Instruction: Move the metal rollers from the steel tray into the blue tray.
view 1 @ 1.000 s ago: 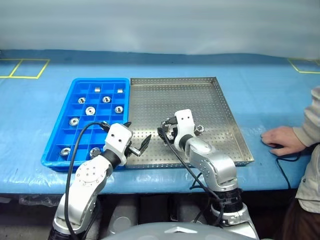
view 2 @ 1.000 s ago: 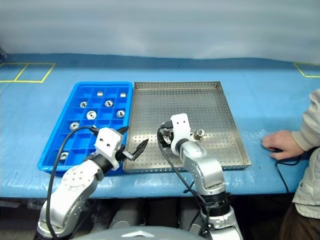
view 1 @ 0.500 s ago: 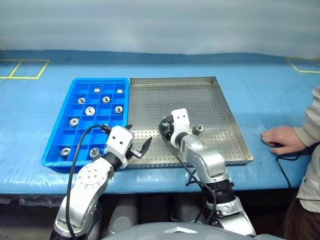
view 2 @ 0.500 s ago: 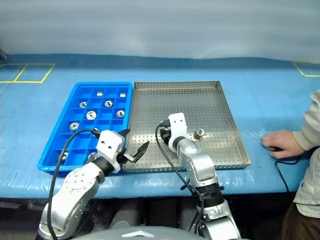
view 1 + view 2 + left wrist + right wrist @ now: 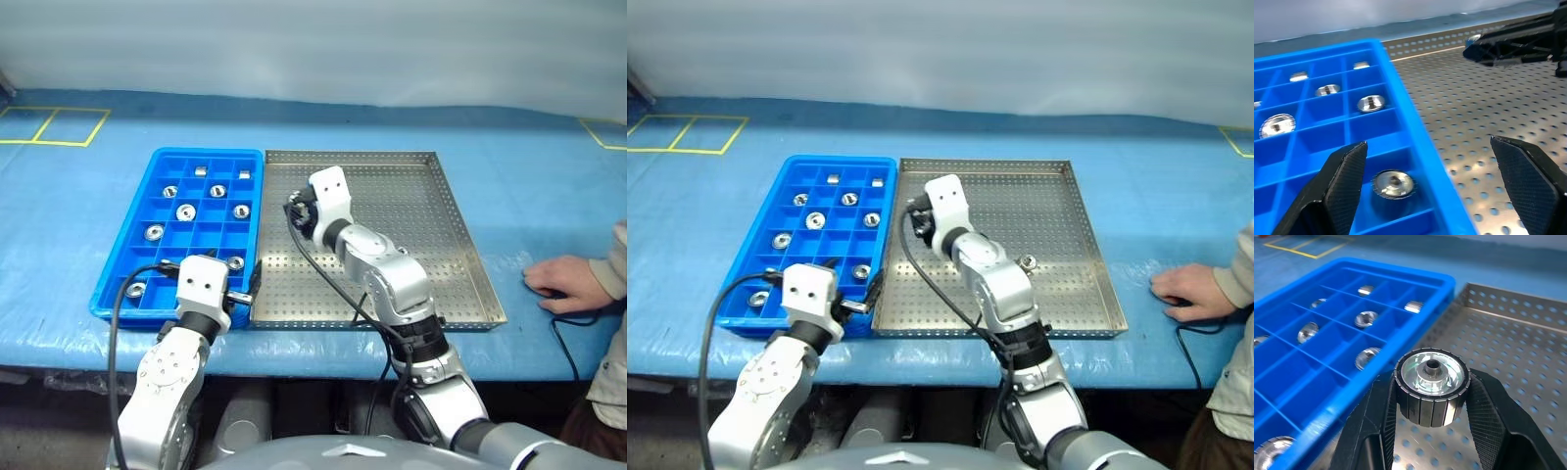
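R gripper [image 5: 1431, 396] jaws clamped on one roller [image 5: 1431, 389], held above the steel tray [image 5: 460, 255] nr its L edge, just beside the blue tray [image 5: 157, 162]. L gripper [image 5: 1435, 171] jaws wide, nothing btwn them, hanging over the near corner where both trays meet. One more roller [image 5: 1027, 262] lies on the steel tray floor, R side. Several rollers [image 5: 186, 211] sit in separate blue tray compartments. A person's hand [image 5: 568, 292] rests on the table, R of the steel tray.

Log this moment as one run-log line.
right gripper: shut on a roller, above steel tray near blue tray | left gripper: open, empty, over the blue tray's near corner | one roller left in steel tray
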